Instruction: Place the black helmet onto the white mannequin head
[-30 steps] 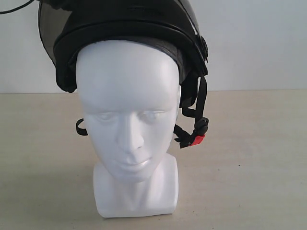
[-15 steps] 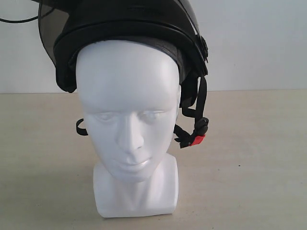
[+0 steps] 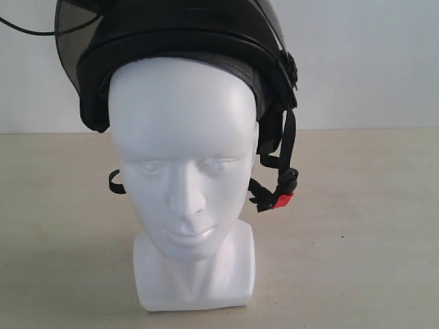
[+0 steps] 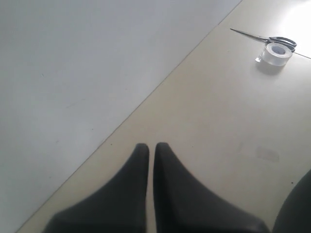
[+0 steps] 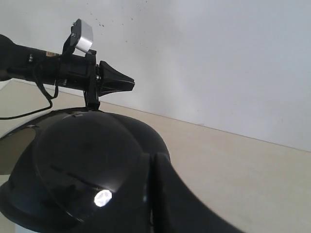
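- Moved since the earlier frame: the left pincer, a little way, and the thin black cable in the upper corner of the exterior view, which now droops lower across the wall. The helmet and head sit exactly as they did.
- Progress: the black helmet is down over the crown of the white mannequin head, its rim at the forehead and the face fully showing. The chin straps hang loose beside the jaw with the red buckle tab dangling unfastened.
- Judgement: the placing looks done. What seems left is for both arms to draw clear without nudging the helmet.
- Left pincer: clenched, tips nearly touching, nothing between them. Only bare table lies ahead of its tips, with scissors and a tape roll well beyond. In the right wrist view it hovers just behind the helmet, so the table is beneath it. Contact cannot be told.
- Right pincer: clenched, empty as far as shown. The glossy shell sits right against its fingers on one side. I cannot tell if they touch.
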Tool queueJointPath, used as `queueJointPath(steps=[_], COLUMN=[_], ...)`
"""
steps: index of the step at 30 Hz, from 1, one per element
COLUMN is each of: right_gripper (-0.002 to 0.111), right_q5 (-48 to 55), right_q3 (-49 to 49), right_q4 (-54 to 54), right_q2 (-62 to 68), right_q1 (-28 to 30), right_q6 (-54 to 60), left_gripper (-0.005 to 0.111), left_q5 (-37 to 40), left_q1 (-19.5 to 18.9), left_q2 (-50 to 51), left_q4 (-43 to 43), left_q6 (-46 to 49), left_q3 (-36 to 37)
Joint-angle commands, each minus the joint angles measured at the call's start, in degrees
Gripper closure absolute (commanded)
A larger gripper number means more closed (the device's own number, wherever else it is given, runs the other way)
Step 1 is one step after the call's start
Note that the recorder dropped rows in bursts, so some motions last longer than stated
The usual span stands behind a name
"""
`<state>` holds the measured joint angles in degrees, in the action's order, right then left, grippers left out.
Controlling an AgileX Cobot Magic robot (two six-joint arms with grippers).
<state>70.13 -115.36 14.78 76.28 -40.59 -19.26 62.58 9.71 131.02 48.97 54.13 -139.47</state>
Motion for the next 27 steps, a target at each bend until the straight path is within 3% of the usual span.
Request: queueJointPath(steps=[1,27], right_gripper=[0.109,0.109], right_q5=[-0.2,-0.2], right_q3=[0.1,0.1], right_q4=[0.4,2.1], right_q2=[-0.3,-0.3], right_q1=[0.0,0.0], right_q6=[0.9,1.8], left_gripper=[0.102,0.102], left_q5=[0.4,6.5], left_q1=[0.2,0.3], left_q2=[-0.1,-3.5], left_q4=[-0.4,-0.5], left_q6=[-1.3,-2.7], left_q3=[0.1,0.1])
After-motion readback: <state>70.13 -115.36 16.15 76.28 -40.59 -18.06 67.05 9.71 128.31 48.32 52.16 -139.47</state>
